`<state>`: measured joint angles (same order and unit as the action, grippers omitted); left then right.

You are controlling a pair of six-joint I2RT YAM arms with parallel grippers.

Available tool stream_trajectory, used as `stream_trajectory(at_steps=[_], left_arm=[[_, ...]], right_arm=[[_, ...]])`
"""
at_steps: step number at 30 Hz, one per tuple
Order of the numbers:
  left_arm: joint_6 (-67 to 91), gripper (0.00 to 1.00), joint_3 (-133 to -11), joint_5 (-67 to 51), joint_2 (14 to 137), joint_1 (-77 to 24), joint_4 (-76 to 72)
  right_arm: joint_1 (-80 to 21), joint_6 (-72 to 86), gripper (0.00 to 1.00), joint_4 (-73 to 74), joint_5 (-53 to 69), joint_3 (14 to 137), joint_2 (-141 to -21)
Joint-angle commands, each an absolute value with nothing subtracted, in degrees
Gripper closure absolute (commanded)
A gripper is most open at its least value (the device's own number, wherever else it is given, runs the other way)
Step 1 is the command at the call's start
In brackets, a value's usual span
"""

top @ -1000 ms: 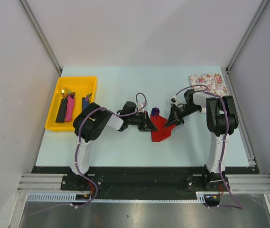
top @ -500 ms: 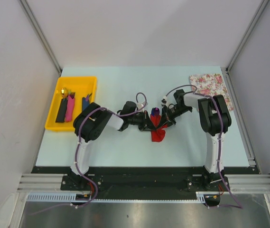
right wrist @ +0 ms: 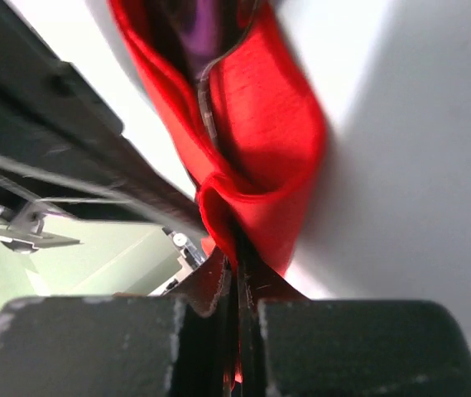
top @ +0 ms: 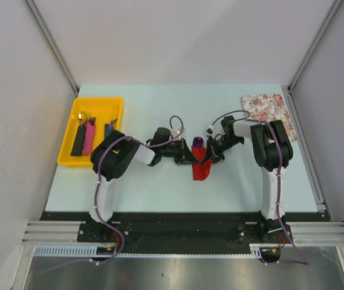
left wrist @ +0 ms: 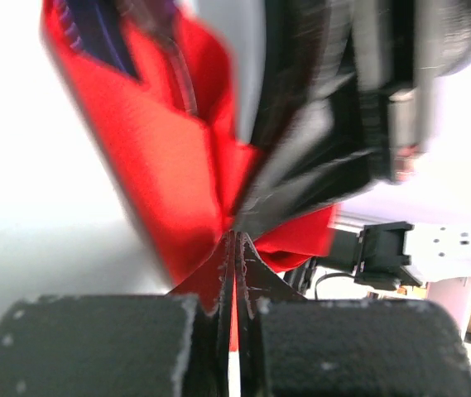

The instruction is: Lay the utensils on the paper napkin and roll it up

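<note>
— Starting at the left, what does the yellow tray (top: 69,158) hold?

— Three flat handles lie in it side by side: a black one (top: 78,144), a pink one (top: 88,138) and a dark blue one (top: 108,130). So those utensils are not on the napkin, and they are well apart from it.

— And the left gripper (top: 188,157)?

— It is low at mid-table, against the left side of the red paper napkin (top: 201,169). Its wrist camera shows the fingers (left wrist: 218,273) pressed together with a thin edge of red paper nipped between them.

— Where is the napkin itself?

— On the table (top: 159,181) between the two grippers. It is gathered into a narrow, crumpled bundle and no longer lies flat. A purple-handled utensil (top: 197,142) and a blue one poke out of its far end, and both wrist views show the purple handle tucked inside the red folds.

— The right gripper (top: 211,154)?

— It mirrors the left one. Its fingers (right wrist: 256,281) are closed on a doubled fold of the red paper from the other side. Further right, the flowered sheet (top: 267,107) lies in the far corner, apart from everything.

— How far along, then?

— By the look of it, at least two utensils are placed and the wrapping has begun, with both edges drawn over them. The bundle is loose rather than a neat roll, so tightening and releasing remain. Whether the tray pieces are meant to go in too cannot be told.
</note>
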<state>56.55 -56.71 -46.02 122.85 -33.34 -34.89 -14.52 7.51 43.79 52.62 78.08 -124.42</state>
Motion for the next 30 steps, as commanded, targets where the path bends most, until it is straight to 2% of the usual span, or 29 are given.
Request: stream_trajectory(at_steps=[1, 13, 30], left_arm=[[57.9, 1.00, -56.0, -47.5, 117.4, -32.6, -42.1], [56.5, 1.00, -49.5, -49.4, 114.9, -33.7, -42.0], [53.6, 1.00, -52.7, -46.1, 121.3, -35.5, -33.8]], right_arm=[[-14.9, 7.4, 1.00, 41.0, 47.5, 76.9, -126.6], [-14.2, 8.4, 1.00, 39.8, 47.7, 75.6, -125.6], [-14.9, 8.6, 1.00, 40.6, 48.2, 76.5, -122.3]])
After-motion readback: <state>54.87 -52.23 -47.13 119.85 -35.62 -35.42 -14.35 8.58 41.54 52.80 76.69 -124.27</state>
